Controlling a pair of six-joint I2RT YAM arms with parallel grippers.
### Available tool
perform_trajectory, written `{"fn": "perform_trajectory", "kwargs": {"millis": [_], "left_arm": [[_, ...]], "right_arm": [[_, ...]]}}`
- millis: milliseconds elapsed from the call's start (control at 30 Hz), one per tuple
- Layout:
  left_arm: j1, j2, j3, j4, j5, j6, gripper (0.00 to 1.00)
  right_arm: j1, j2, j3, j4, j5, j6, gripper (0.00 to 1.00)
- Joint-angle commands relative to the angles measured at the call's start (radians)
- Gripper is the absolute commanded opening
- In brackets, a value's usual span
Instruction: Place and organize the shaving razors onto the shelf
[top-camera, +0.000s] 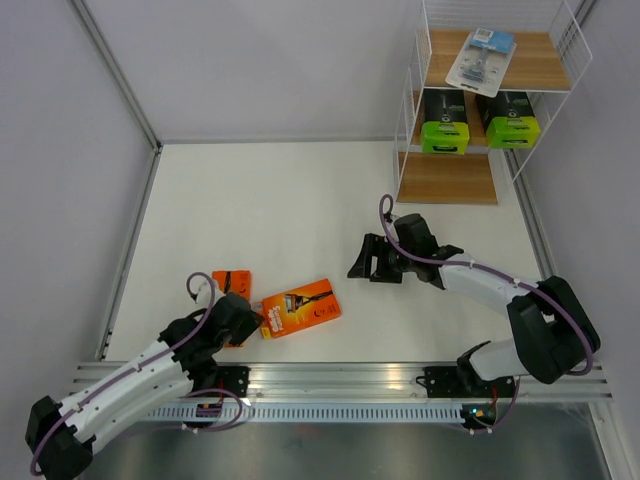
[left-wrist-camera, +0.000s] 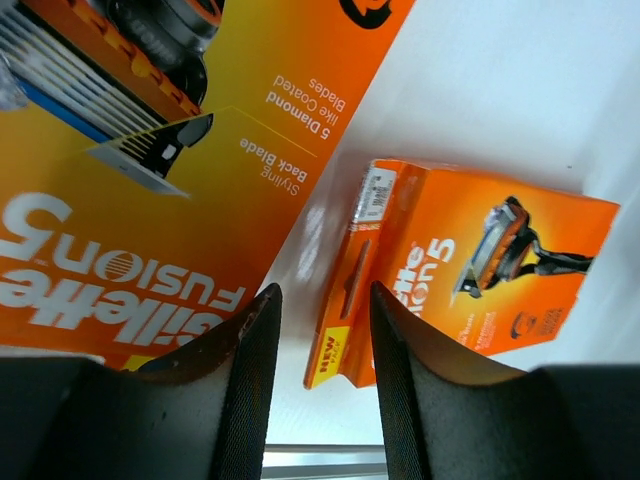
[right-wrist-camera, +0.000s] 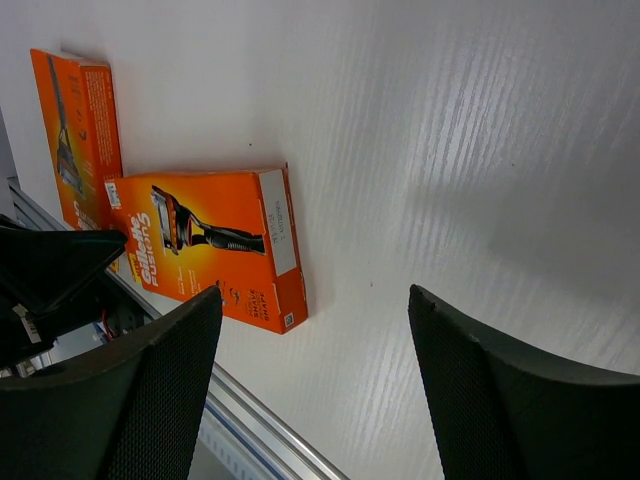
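I am working on the last two orange packs (top-camera: 300, 308), which are lying well away from the shelf (top-camera: 450, 178). My left gripper (left-wrist-camera: 325, 290) is hovering between them, jaws narrow and closing on the edge of one. My right gripper (right-wrist-camera: 315, 292) is gaping wide and empty, nearer the shelf. Next, I judge, I am needing a firm edge grip on one pack.

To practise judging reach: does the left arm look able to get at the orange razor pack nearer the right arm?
Probably yes. The left fingers are partly open and closing, with the edge of that orange pack between them. It lies flat, so gripping an edge may be tricky.
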Motion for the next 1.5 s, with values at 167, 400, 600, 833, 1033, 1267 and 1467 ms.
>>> {"fn": "perform_trajectory", "kwargs": {"millis": [167, 400, 600, 833, 1033, 1267, 1467], "left_arm": [[0.005, 0.161, 0.042, 0.098, -0.057, 0.047, 0.46], [0.008, 0.129, -0.08, 0.42, 0.032, 0.138, 0.34], [0.008, 0.124, -0.071, 0.46, -0.006, 0.238, 0.02], [0.01, 0.179, 0.075, 0.497, -0.015, 0.253, 0.02], [0.008, 0.383, 0.23, 0.497, -0.135, 0.117, 0.02], [0.002, 0.676, 0.432, 0.496, -0.121, -0.011, 0.02], [-0.009, 0.715, 0.439, 0.549, -0.175, -0.104, 0.02]], "right_arm": [[0.012, 0.046, 0.081, 0.079, -0.046, 0.05, 0.81], [0.031, 0.089, 0.11, 0.093, -0.049, 0.046, 0.81], [0.031, 0.088, 0.087, 0.09, -0.043, 0.044, 0.81], [0.029, 0.007, 0.081, 0.052, -0.049, 0.254, 0.9], [0.031, -0.125, 0.063, 0.038, -0.021, 0.407, 0.98], [0.055, -0.178, -0.04, 0.249, 0.008, 0.698, 0.98], [0.101, -0.164, -0.058, 0.233, 0.054, 0.714, 0.98]]}}
